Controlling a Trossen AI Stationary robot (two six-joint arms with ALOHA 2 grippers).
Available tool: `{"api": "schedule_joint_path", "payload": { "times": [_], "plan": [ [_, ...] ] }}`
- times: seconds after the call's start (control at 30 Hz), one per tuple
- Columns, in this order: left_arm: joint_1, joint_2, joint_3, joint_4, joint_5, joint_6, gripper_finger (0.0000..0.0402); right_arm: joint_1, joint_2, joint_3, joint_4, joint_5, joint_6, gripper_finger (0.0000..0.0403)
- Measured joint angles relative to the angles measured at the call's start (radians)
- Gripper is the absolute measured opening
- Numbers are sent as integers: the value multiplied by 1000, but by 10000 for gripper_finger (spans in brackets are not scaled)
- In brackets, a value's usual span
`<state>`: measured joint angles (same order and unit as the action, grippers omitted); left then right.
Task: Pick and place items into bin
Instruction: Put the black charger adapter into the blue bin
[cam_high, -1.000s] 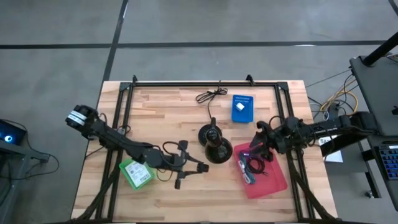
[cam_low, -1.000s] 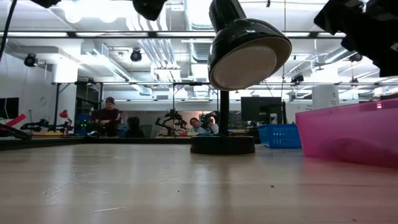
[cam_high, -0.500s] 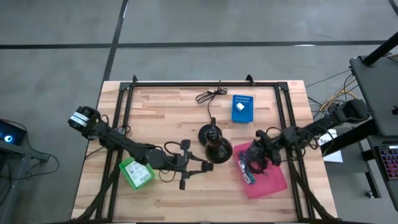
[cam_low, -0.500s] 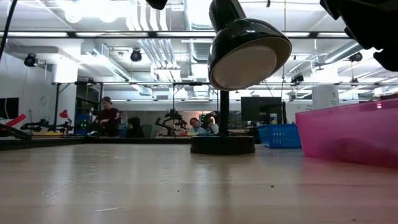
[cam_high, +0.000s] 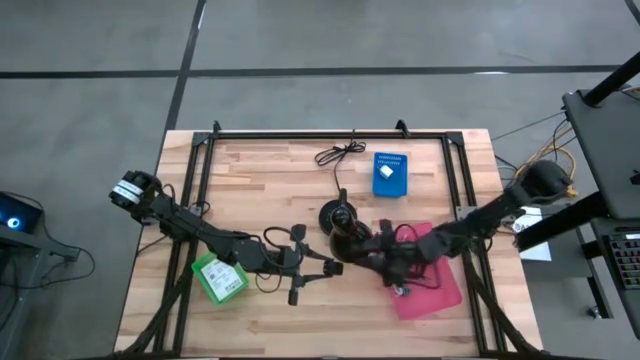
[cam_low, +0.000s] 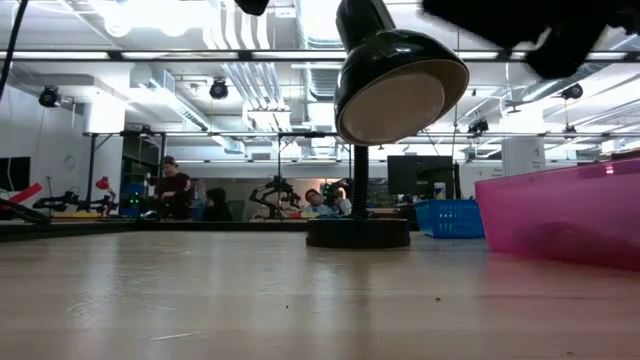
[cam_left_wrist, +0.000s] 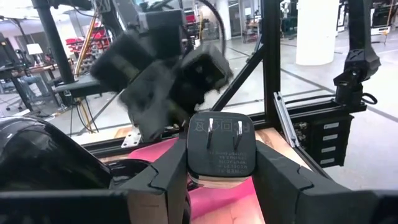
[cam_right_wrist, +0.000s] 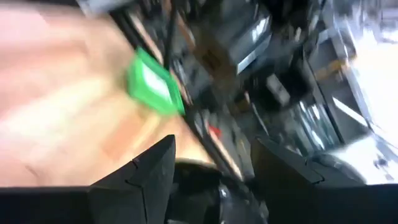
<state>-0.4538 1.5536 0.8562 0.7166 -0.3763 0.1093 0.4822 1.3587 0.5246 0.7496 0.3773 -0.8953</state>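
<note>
Starting at the left, the left gripper (cam_high: 325, 268) hangs over the near middle of the table (cam_high: 260, 170), its fingers clamped on a black plug adapter (cam_left_wrist: 221, 147), prongs facing the wrist camera. I judge it is held high and level so it can be handed over to the right gripper. Left of that arm, near the table's left edge, lies a green box (cam_high: 220, 278), which looks like another item waiting its turn.

At the centre stands a black desk lamp (cam_high: 345, 232), and behind it on the far side lies a coiled black cable (cam_high: 338, 153). Beside that sits a blue box (cam_high: 390, 173), something white on top.

Right of the lamp, the right gripper (cam_high: 385, 262) reaches across the pink bin (cam_high: 440, 285), fingers spread apart and holding nothing I can see. The bin holds a few small items, too small to name.
</note>
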Motion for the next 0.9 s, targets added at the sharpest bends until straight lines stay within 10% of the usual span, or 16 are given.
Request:
{"api": "schedule_joint_path", "payload": {
  "times": [0.4, 0.9],
  "plan": [
    [0, 0, 2, 36, -55, -25, 131, 64, 241, 238, -62, 359, -210, 191],
    [0, -14, 2, 68, -56, -16, 131, 135, 181, 255, -51, 400, -255, 191]
  ]
}}
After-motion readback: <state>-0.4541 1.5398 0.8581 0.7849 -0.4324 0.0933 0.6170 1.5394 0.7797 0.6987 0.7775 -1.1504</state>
